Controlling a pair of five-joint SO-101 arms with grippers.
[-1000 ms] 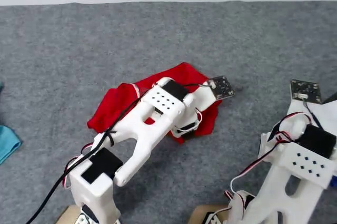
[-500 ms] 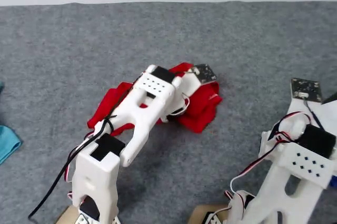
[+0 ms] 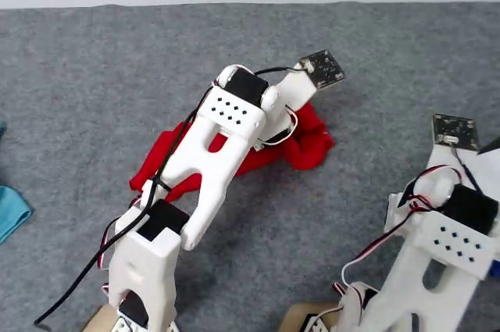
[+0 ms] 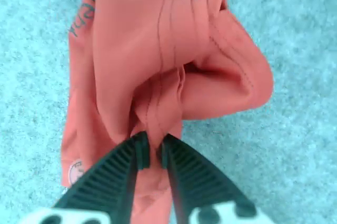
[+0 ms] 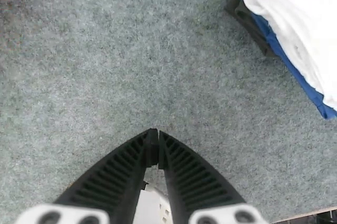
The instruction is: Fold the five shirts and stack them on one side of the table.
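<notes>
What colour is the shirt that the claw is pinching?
The shirt is red, clearest in the high view.

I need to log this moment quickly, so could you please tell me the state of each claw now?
Left claw: closed on the red shirt.
Right claw: closed, holding nothing, above the grey mat.

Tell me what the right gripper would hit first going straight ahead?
Probably the bare grey table cover; the right gripper, shut, points at it, with nothing between as far as shown.
</notes>
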